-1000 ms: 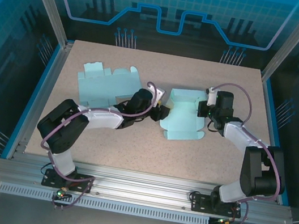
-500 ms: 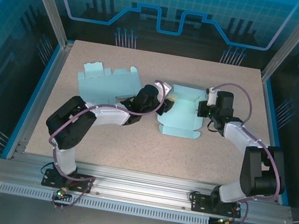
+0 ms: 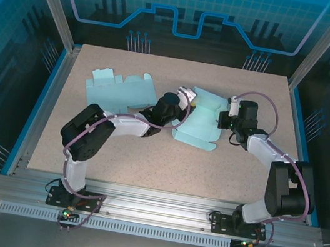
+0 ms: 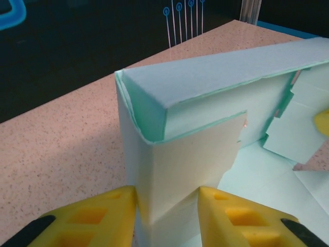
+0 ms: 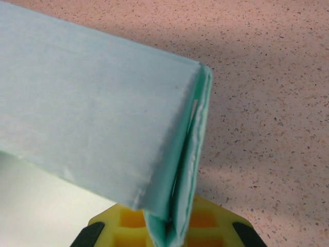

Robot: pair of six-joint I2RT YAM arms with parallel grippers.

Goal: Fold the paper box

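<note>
The left pincer (image 4: 167, 206) has its yellow pads (image 4: 97, 216) parted on either side of a standing corner of the paper box (image 4: 205, 87), so it is merely framing that wall rather than pinching it yet. Directly above the pads, the side wall rises upright, and a top strip is rolled over its upper edge, with the fold line rounded, not yet creased sharp. Beyond that corner, on the far side from the left pincer, the box floor spreads out with loose notched flaps lying on it. From above, the left pincer (image 3: 186, 95) sits at the box's left end and the right pincer (image 3: 223, 117) at its opposite end, the paper box (image 3: 199, 126) between them and partly lifted off the table (image 3: 147, 152). The right pincer (image 5: 172, 221) is clamped tight on a doubled-over wall of the box (image 5: 92, 103), the two layers squeezed together between its pads. Behind the left arm, well apart from the work, a flat blank (image 3: 116, 93) lies unfolded. The step in hand looks like forming and tucking the side walls. The next move likely calls for the right pincer to hold its end steady while the left presses the rolled strip down inside so that the tabs lock.
</note>
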